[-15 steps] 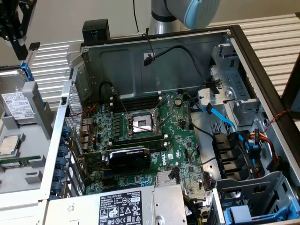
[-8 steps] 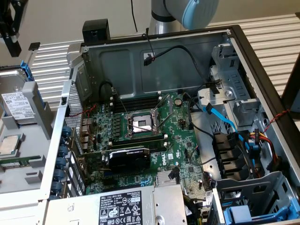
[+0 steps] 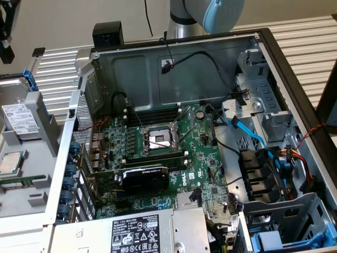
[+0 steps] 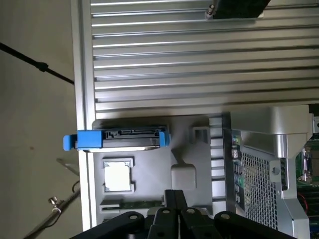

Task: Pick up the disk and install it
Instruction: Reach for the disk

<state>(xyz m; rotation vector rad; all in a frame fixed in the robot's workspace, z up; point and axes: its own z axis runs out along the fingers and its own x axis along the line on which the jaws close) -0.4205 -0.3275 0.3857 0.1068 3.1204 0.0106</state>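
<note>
Pressed together and holding nothing, the robot's hand [image 4: 174,195] hangs over a grey tray [image 4: 192,149] at the edge of the ribbed bench [image 4: 199,59], just beside the open computer case [image 3: 174,68]. The disk [image 4: 130,140], silver-grey with a white label and a blue carrier frame, stands on edge in a slot of that tray, clear of the hand. A small square processor chip [image 4: 118,178] lies in the neighbouring recess, and a black graphics card [image 3: 145,176] sits on the case's green board.
</note>
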